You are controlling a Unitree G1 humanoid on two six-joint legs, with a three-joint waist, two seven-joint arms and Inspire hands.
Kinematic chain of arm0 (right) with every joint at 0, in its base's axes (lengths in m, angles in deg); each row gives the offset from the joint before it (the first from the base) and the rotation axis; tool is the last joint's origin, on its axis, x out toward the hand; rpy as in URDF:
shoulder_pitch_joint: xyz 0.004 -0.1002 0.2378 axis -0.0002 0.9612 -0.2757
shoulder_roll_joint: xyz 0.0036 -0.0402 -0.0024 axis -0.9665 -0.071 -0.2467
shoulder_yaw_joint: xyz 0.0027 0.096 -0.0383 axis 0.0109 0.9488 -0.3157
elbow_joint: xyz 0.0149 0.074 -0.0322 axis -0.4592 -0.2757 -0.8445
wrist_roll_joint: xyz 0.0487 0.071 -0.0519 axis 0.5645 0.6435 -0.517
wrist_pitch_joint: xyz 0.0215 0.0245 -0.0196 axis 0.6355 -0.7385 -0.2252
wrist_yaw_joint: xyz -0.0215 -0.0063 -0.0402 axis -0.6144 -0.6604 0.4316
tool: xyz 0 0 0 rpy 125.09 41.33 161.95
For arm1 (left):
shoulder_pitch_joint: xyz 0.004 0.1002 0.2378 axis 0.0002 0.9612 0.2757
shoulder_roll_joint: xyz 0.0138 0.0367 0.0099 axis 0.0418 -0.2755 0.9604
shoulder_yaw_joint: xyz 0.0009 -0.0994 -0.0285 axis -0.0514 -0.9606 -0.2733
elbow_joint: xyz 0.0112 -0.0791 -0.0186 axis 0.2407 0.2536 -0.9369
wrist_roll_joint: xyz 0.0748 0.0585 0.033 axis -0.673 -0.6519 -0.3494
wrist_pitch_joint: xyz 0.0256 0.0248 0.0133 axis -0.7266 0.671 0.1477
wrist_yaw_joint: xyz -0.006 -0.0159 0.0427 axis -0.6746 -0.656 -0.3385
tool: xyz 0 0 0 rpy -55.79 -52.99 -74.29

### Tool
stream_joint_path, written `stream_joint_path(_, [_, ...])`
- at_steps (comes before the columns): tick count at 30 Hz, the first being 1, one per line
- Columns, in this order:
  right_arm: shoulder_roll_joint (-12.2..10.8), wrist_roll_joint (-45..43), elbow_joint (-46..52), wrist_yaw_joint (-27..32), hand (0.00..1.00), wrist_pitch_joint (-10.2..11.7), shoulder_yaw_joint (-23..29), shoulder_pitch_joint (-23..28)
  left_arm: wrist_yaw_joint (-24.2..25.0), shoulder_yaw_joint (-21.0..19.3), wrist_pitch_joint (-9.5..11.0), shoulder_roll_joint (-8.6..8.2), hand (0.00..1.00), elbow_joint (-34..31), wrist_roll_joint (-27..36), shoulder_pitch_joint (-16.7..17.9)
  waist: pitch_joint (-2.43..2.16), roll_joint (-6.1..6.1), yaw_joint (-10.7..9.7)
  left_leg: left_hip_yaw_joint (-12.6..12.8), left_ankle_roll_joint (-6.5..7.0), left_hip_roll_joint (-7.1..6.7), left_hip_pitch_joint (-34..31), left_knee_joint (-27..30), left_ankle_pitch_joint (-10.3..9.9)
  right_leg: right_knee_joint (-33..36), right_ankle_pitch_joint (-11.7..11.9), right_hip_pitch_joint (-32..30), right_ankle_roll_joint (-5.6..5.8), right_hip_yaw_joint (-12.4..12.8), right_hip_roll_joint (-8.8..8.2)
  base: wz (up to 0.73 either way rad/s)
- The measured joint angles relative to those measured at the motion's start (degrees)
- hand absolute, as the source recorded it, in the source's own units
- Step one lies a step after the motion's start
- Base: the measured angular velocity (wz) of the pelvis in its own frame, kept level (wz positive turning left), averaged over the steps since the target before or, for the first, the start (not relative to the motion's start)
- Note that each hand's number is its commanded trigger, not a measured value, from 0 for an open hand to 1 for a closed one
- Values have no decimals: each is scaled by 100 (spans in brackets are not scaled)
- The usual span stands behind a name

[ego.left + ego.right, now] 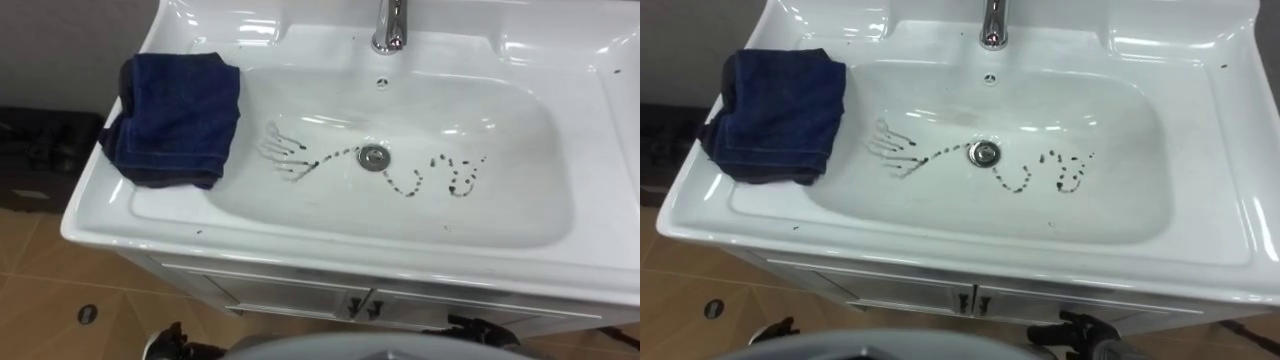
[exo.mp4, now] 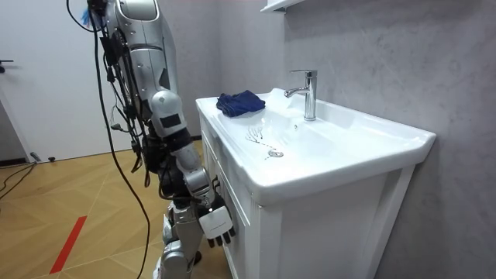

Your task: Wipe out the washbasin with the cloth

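A white basin (image 1: 330, 255) on a white cabinet (image 1: 300, 300) spans the frame, its faucet (image 1: 391, 25) standing at the top centre of the back rim. A crumpled dark blue cloth (image 1: 175, 120) lies on the flat rim at the upper left, its right edge hanging over into the bowl. Dark squiggled marks (image 1: 410, 185) run across the bowl's floor on both sides of the drain (image 1: 373, 157) at centre.
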Motion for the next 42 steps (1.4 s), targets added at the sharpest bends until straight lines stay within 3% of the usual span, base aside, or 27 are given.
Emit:
stream_joint_path(5, [-1, 0, -1, 26, 0, -9, 2, -11, -17, -137, 1, -33, 0, 1, 34, 15, -1, -2, 19, -18, 0, -4, 2, -5, 1, 0, 0, 10, 0, 4, 1, 0])
stream_joint_path(11, [-9, 27, -36, 121, 0, -46, 13, -21, -244, -310, -11, -64, 0, 2, 1037, 169, -3, -8, 24, -45, 1, -16, -8, -3, 1, 0, 0, 18, 0, -70, -5, 1])
stream_joint_path(13, [-16, 31, -30, 187, 0, -81, 1, -34, -424, -383, -13, -63, 0, 2, 1191, 196, 0, -15, 30, -82, 1, -25, -12, 4, 1, 0, 0, 72, 0, -108, -7, 9])
stream_joint_path(20, [-22, 53, -18, 444, 0, -306, -6, -27, -1629, -1251, -17, -65, 0, -115, 1798, 193, -33, 48, 277, -163, 0, -29, 5, 30, 1, 4, 0, 86, 1, -170, -4, 6])
stream_joint_path(25, [-29, 54, 36, 678, 0, -334, 86, 74, -2442, -1927, -71, -43, 0, -1024, 2012, 242, -41, 102, 430, -206, 0, -33, -21, 43, 6, 1, 3, 88, -4, -236, -5, 4])
stream_joint_path(30, [37, 55, 146, 859, 0, -343, 328, 220, -3403, -2344, -18, 133, 0, -2094, 2040, 199, -90, 292, 491, -256, 0, -54, -24, 24, 21, 0, 3, 88, -4, -305, -13, 4])
stream_joint_path(36, [216, 40, 268, 848, 0, -396, 407, 376, -3905, -2536, 56, 507, 0, -3407, 2666, 136, -100, 484, 499, -303, 4, -82, 10, -31, 73, -1, 2, 92, -4, -340, -28, 3])
stream_joint_path(42, [311, 30, 389, 804, 0, -276, 450, 461, -4178, -2564, 329, 544, 0, -4153, 2908, 103, -64, 546, 440, -274, 24, -124, 99, -190, 149, 1, 2, 96, -4, -298, -70, -2])
